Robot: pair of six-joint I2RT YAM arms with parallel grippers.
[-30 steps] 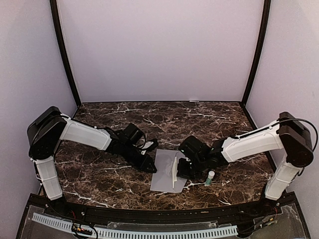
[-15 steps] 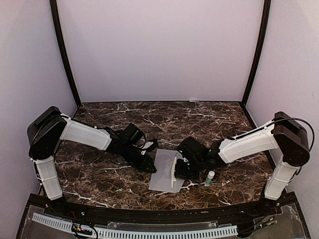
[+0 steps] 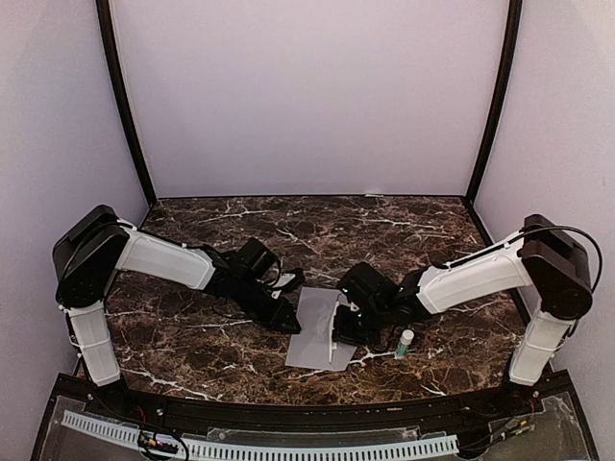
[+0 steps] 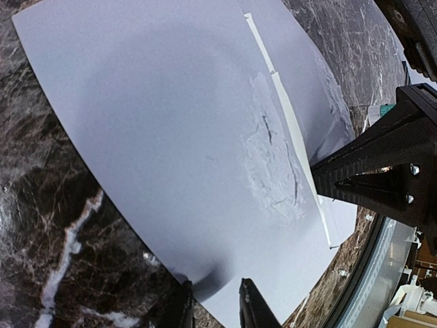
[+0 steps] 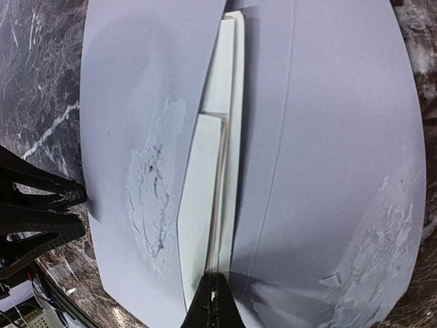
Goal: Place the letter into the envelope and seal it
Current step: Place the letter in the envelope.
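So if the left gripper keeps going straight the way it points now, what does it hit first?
The left gripper is at the envelope edge, so it would slide over the grey envelope first, then probably meet the letter strip and the right gripper beyond it. Depth is hard to judge.

No legible txt.
No print, label, brand or nr readable on envelope (image 3: 317, 331), letter (image 5: 208, 191) or glue stick (image 3: 405, 343); envelope shows only rough scuffed patches, no writing.
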